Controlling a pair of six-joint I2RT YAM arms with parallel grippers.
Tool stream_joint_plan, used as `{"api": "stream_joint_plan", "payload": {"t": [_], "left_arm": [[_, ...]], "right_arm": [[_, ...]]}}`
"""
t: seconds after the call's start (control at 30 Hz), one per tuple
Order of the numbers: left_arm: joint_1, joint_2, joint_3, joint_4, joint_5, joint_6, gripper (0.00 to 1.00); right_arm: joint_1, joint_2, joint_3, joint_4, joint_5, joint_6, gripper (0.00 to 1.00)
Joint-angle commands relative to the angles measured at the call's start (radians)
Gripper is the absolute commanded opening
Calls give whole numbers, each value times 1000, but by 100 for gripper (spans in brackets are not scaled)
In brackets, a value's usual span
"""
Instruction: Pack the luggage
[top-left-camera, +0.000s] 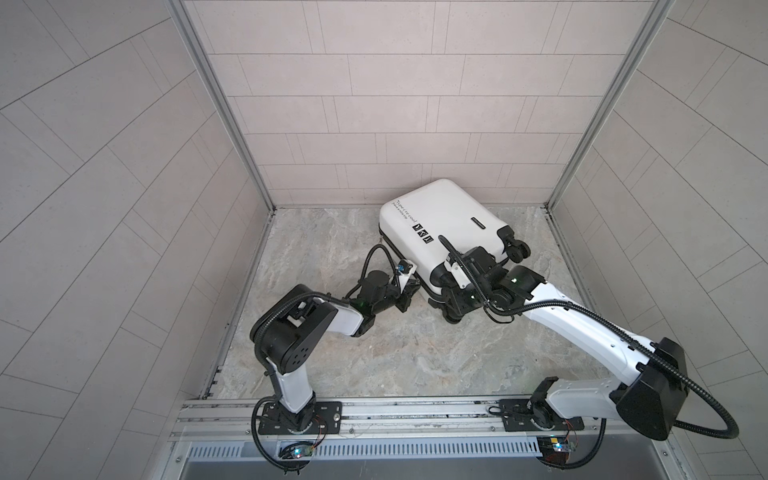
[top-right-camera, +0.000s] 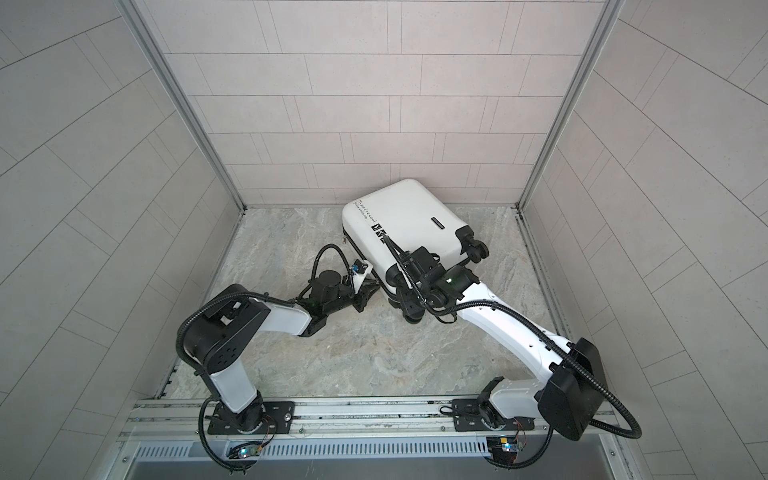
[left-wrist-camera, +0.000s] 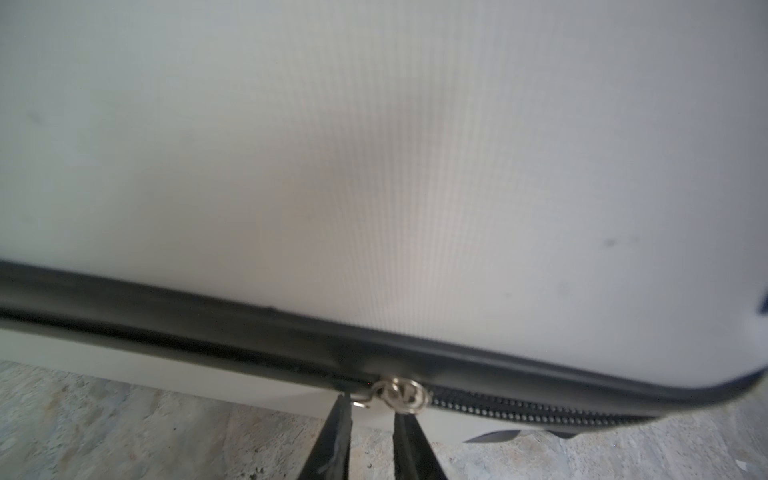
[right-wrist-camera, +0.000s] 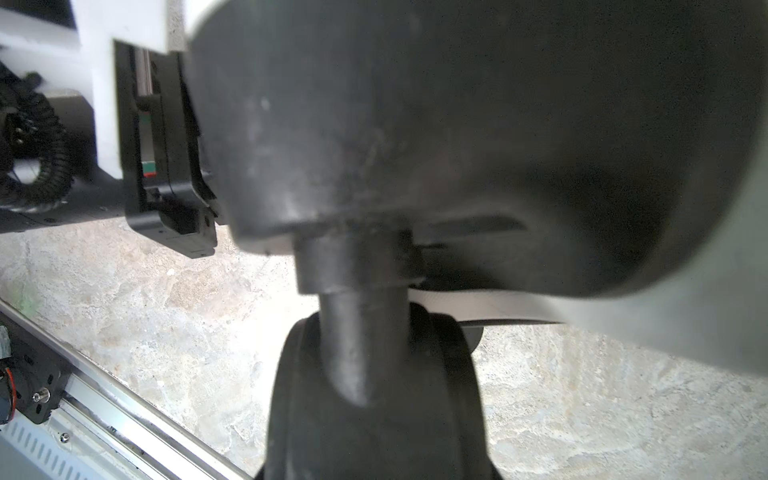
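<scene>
Zipping step, judged | white suitcase (top-left-camera: 440, 224) lies closed, flat on marble tabletop (top-left-camera: 374, 353) near back wall | left gripper (left-wrist-camera: 370, 409) narrowed onto zipper pull (left-wrist-camera: 399, 395); zipper band (left-wrist-camera: 166, 320) runs crosswise before it along case's long side | right gripper (top-left-camera: 455, 297) at wheel end, grip unclear

The luggage (top-left-camera: 440, 224) lies flat on the table (top-left-camera: 332, 353), right of the middle and close to the rear wall, its wheels (top-left-camera: 517, 247) toward the right. The left gripper (left-wrist-camera: 370, 405) sits at its left side by the zipper slider (left-wrist-camera: 401, 395); the right gripper (top-left-camera: 452, 295) sits at its near corner.
</scene>
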Motion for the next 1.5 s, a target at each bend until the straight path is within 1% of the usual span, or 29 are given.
{"api": "stream_joint_plan", "payload": {"t": [0.0,0.27,0.53,0.7,0.77,0.87,0.97,1.2,1.33,1.47], "left_arm": [[-13,-24,-12,20,-13,35,23],[-23,-34,11,22,-65,49,23],[-28,-61,0,55,-131,62,23],[-29,-60,19,12,-121,71,18],[-30,-58,32,-19,-101,76,14],[-32,-58,46,-59,-104,81,8],[-33,-61,40,-64,-122,86,7],[-34,-73,30,-49,-158,93,7],[-33,-80,19,-29,-171,97,1],[-33,-90,9,-21,-173,100,0]], "right_arm": [[-26,-33,42,9,75,95,7],[-26,-34,38,12,72,98,7],[-26,-31,35,14,70,101,7],[-26,-33,31,24,65,106,7],[-25,-31,30,25,62,106,7],[-26,-31,30,26,60,106,7],[-26,-33,28,27,60,105,7],[-26,-41,24,27,61,106,7],[-26,-46,18,29,64,106,7],[-26,-44,16,29,63,106,7]]}}
